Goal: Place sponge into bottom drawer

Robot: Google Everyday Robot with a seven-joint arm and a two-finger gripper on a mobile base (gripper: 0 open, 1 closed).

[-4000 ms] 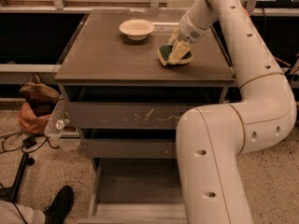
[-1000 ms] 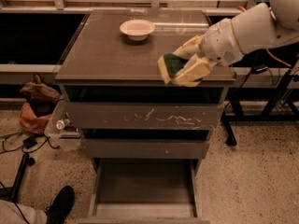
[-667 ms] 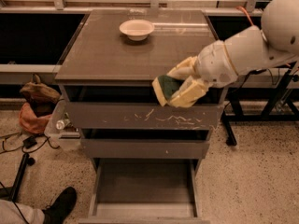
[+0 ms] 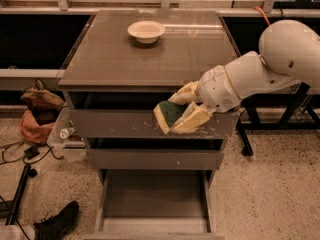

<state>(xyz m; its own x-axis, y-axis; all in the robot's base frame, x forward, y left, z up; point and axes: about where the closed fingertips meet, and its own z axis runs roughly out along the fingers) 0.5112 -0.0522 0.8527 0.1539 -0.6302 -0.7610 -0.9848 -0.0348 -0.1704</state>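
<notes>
My gripper [image 4: 186, 110] is shut on the sponge [image 4: 168, 115], dark green face over pale yellow foam, and holds it in the air above and in front of the scratched top drawer front. The cream fingers [image 4: 192, 120] clamp it from above and below. The white arm reaches in from the right. The bottom drawer [image 4: 152, 195] is pulled out below, a shallow grey-brown tray with a bare flat base. The sponge hangs well above it, over its right half.
A cream round bowl [image 4: 146, 31] stands at the back of the cabinet top [image 4: 150, 54]. The middle drawer front [image 4: 155, 159] is shut. A brown bag [image 4: 40, 111], cables and a black shoe [image 4: 57, 221] lie on the floor at left.
The gripper has carried the sponge off the cabinet top, forward over the front edge, at about the same height.
</notes>
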